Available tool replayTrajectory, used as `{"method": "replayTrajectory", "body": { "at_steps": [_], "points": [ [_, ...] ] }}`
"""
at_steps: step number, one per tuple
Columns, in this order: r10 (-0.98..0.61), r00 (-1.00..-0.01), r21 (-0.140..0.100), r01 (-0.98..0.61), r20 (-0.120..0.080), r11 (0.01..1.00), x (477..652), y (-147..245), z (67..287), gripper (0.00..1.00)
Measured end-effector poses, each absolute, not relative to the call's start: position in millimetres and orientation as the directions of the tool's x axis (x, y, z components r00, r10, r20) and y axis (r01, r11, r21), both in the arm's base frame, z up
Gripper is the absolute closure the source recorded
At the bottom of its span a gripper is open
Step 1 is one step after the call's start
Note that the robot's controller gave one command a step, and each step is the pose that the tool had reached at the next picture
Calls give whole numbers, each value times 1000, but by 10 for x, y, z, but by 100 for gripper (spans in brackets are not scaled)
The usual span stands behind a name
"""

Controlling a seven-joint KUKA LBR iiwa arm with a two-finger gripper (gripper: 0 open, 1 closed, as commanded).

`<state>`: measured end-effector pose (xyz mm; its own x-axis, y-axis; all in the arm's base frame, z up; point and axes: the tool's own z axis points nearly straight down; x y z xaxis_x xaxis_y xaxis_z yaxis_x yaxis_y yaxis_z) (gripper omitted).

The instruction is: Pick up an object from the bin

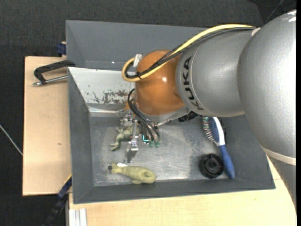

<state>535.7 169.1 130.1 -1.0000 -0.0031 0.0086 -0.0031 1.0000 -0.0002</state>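
Well, dark ground shows beyond the far rim of my grey metal bin [80, 140], whose floor is scuffed and scratched. My arm [221, 74] comes in over the right rim, and the orange cover [157, 86] at its wrist hangs above the middle of the floor. By the right wall lies a blue and white scrubbing brush, its long axis running from the far wall toward the near right corner. Along the near wall lies a pale olive fish-like toy [137, 174], lengthwise with that wall, its thin end toward the left wall. A black round knob [210, 166] sits in the near right corner, touching the scrubbing brush. My claw [133, 147] is down left of the floor's middle, just beside a small olive figure [120, 139], which slants from far right to near left. Whether my claw is wide or narrow I cannot tell.
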Motion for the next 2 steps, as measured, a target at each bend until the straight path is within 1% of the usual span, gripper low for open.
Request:
{"method": "replayTrajectory", "body": {
  "at_steps": [1, 2],
  "points": [
    [16, -1000, 7, 16, -7, 1000, 5932, 1217, 719, 0],
    [13, -1000, 7, 13, -22, 1000, 5959, 1229, 764, 100]
  ]
}}
